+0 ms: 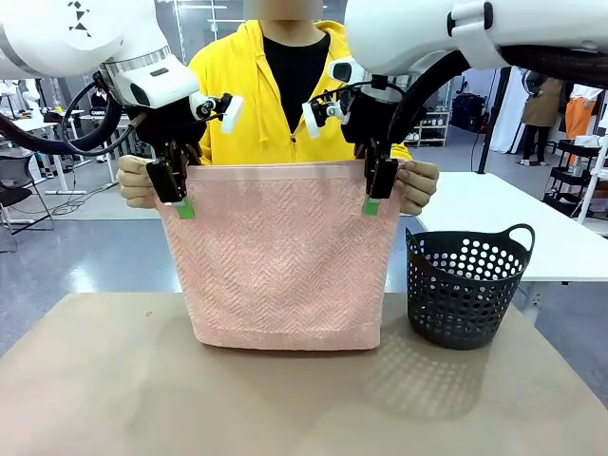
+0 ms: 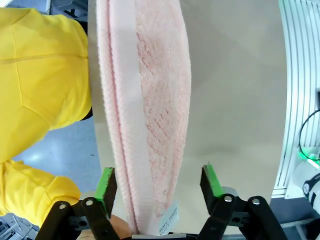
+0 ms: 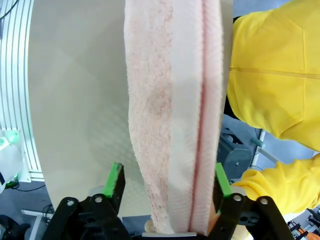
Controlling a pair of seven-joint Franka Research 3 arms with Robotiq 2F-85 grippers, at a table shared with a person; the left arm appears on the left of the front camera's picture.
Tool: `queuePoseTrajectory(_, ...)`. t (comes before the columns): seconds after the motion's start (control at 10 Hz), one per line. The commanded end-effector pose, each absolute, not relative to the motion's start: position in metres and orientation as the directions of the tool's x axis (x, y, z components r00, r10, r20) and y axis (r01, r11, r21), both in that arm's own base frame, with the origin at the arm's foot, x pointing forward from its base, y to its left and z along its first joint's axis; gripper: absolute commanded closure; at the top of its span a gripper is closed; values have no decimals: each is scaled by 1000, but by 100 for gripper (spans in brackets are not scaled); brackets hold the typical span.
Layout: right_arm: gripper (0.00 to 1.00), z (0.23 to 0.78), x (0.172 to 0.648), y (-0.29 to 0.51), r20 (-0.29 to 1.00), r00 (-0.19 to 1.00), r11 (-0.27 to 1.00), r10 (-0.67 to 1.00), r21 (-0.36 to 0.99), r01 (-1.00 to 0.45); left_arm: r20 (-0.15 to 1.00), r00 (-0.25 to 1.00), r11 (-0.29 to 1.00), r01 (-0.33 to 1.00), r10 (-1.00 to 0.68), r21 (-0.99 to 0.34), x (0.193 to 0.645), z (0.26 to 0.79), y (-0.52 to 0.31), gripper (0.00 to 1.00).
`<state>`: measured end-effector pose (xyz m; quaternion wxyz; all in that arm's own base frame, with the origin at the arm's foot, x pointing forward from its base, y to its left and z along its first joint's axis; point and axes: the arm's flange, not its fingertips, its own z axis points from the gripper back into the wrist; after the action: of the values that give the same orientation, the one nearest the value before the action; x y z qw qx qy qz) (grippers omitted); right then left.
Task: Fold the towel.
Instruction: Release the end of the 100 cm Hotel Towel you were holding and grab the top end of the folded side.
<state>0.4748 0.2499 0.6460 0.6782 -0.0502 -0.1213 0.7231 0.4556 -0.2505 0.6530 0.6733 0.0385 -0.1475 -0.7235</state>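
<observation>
The salmon-pink towel (image 1: 285, 256) hangs doubled in front of the person, whose hands (image 1: 136, 180) hold its two top corners; its lower edge rests on the table. My left gripper (image 1: 180, 195) sits at the top left corner and my right gripper (image 1: 377, 190) at the top right corner. In the left wrist view the towel (image 2: 145, 100) runs up between the spread green pads (image 2: 106, 182) of the left gripper (image 2: 157, 182), with a small white label (image 2: 167, 220) near the base. In the right wrist view the towel (image 3: 175, 100) likewise passes between the right gripper's (image 3: 167, 180) open jaws.
A dark perforated basket (image 1: 465, 285) stands on the tan table (image 1: 114, 380) to the right of the towel. The person in a yellow hoodie (image 1: 228, 104) stands close behind the towel. A white table (image 1: 513, 218) lies at the far right.
</observation>
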Motion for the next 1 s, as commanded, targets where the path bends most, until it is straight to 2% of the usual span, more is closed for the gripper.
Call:
queuePoseTrajectory(0.0,76,643,471,250,78,-55,-35,995,-244,-969,136,-103,-67,968,-985,243,453,650,-244,95)
queuePoseTrajectory(0.1,66,644,470,249,74,-52,-32,996,-246,-969,137,-106,-71,968,-985,242,452,649,-244,100)
queuePoseTrajectory(0.2,100,644,470,249,74,-51,-31,996,-246,-969,137,-106,-71,968,-985,241,451,648,-244,100)
queuePoseTrajectory(0.4,100,643,469,249,69,-48,-30,996,-242,-970,137,-107,-71,967,-985,244,449,648,-244,97)
queuePoseTrajectory(0.5,100,643,468,249,72,-40,-22,997,-241,-970,137,-106,-70,968,-985,242,448,648,-244,100)
queuePoseTrajectory(0.9,100,643,467,249,71,-43,-24,997,-245,-969,132,-100,-65,968,-986,242,446,648,-243,100)
